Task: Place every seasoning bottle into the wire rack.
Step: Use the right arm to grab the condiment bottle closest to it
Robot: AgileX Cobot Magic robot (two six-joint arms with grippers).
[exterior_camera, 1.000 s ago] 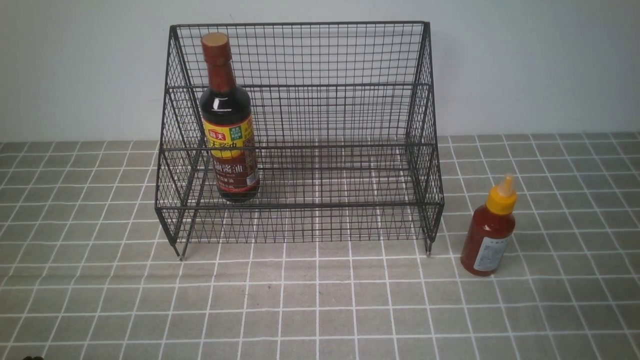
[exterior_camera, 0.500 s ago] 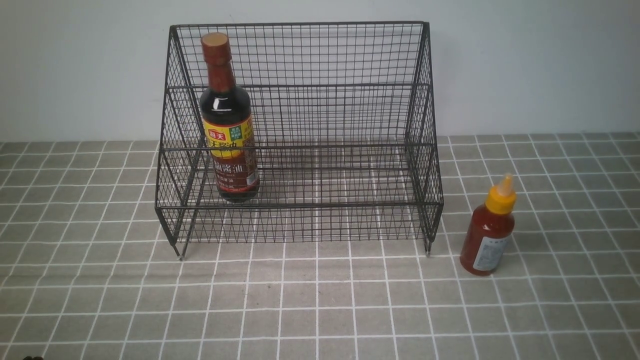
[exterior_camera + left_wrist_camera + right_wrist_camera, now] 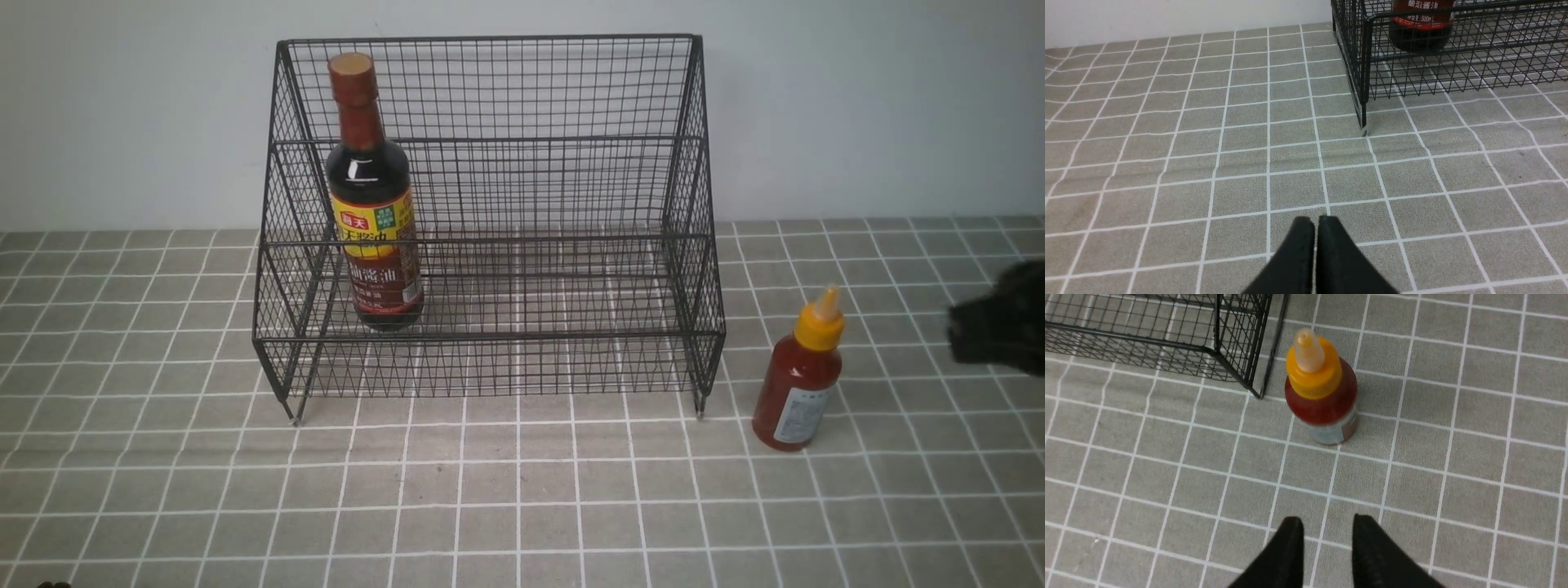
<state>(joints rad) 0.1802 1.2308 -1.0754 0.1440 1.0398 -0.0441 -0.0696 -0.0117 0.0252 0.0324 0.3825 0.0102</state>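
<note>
The tall dark soy sauce bottle (image 3: 374, 196) with brown cap stands upright inside the black wire rack (image 3: 571, 245), at its left side; its base shows in the left wrist view (image 3: 1423, 24). The red sauce bottle (image 3: 798, 376) with yellow nozzle cap stands upright on the tiled mat just right of the rack; it also shows in the right wrist view (image 3: 1322, 390). My right gripper (image 3: 1327, 522) is open and empty, above the mat short of the red bottle; it enters the front view at the right edge (image 3: 959, 331). My left gripper (image 3: 1314, 220) is shut and empty, well before the rack's corner (image 3: 1363, 102).
A grey tiled mat (image 3: 522, 490) covers the table. A pale wall (image 3: 122, 122) stands right behind the rack. The rack's right front leg (image 3: 1267, 371) is close to the red bottle.
My right gripper has come into the front view at the right edge, moving left toward the red bottle. The bottles and the rack have not moved.
</note>
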